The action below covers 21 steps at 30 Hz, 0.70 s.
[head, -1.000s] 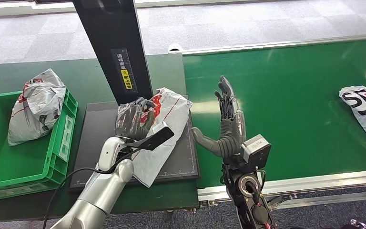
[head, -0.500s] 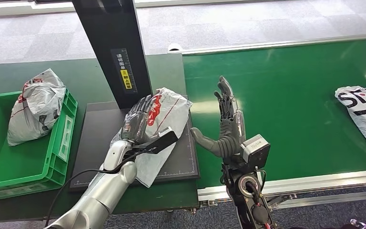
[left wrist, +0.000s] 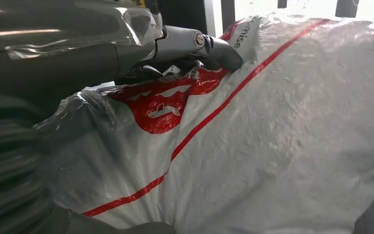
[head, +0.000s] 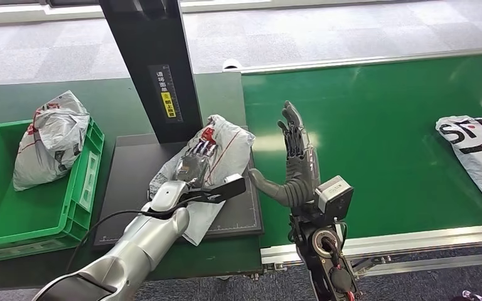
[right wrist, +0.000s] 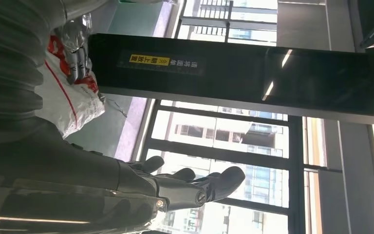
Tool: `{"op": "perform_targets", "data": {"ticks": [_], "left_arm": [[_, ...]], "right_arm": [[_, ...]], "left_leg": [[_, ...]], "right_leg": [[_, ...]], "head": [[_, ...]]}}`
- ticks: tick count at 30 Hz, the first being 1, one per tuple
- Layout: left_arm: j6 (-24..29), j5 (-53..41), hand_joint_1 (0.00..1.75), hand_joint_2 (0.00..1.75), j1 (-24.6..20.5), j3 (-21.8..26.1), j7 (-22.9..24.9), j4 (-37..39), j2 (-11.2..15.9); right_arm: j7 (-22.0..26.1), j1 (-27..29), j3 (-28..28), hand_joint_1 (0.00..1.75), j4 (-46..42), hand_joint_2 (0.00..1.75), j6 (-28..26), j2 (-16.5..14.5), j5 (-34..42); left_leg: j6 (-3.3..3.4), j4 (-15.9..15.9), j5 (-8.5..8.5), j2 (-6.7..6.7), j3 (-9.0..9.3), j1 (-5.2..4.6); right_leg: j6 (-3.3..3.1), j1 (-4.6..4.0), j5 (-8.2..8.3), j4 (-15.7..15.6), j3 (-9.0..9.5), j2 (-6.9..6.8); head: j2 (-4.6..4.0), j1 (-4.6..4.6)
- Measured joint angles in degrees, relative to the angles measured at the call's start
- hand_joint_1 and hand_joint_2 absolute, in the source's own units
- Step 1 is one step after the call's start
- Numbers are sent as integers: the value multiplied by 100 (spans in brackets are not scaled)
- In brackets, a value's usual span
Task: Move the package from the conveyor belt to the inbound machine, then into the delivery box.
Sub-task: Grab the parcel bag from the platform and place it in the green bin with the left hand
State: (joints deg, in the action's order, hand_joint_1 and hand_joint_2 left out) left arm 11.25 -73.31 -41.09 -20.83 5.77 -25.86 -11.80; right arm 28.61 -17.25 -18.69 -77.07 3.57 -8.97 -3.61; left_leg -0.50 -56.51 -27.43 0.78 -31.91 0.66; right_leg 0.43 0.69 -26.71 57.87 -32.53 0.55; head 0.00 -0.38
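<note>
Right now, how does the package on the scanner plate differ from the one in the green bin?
The package on the plate lies puffed up, with the left hand resting on it; the package in the green bin leans bunched against the bin's wall, untouched. Both are grey-white bags with red print.

Left hand (head: 196, 164) stretched toward twelve o'clock, fingers flat and extended, silver left arm (head: 139, 241) angled behind, right hand (head: 296, 164) upright, fingers spread, thumb toward nine o'clock
</note>
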Motion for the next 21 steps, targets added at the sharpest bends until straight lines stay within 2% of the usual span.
{"op": "perform_targets", "data": {"ticks": [3, 7, 10, 17, 21], "left_arm": [[-550, -185, 1, 175, -193, -79, 91, 159, -41], [-915, -345, 171, 175, -318, -171, 129, 272, -102], [-763, -308, 175, 175, -282, -179, 56, 324, -136], [434, 184, 175, 175, -83, 36, -452, 291, -140], [971, 630, 175, 175, 79, 269, -861, 2, -137]], "right_arm": [[6, -35, -10, 0, 26, 175, -1, -15, 22], [15, -76, -9, 0, 42, 175, -12, -28, 60], [20, -86, -8, 0, 42, 175, -20, -29, 69], [10, -67, -4, 0, 33, 175, -73, -28, 88], [-23, -6, 1, 0, -1, 175, -144, -24, 78]], "left_leg": [[1, 1, -4, 1, 36, 0], [1, 2, -5, 6, 70, -1], [1, 2, -4, 15, 82, -1], [0, 0, 2, 11, 74, -1], [0, -1, 3, 11, 39, -1]], "right_leg": [[2, 0, -4, -1, 41, 0], [3, 1, -6, -2, 75, -3], [4, 1, -10, -2, 86, -11], [4, 1, -3, -1, 64, -9], [5, 0, -2, 1, 26, -8]], "head": [[0, 0], [0, -1], [0, 0], [0, 0], [0, 0]]}}
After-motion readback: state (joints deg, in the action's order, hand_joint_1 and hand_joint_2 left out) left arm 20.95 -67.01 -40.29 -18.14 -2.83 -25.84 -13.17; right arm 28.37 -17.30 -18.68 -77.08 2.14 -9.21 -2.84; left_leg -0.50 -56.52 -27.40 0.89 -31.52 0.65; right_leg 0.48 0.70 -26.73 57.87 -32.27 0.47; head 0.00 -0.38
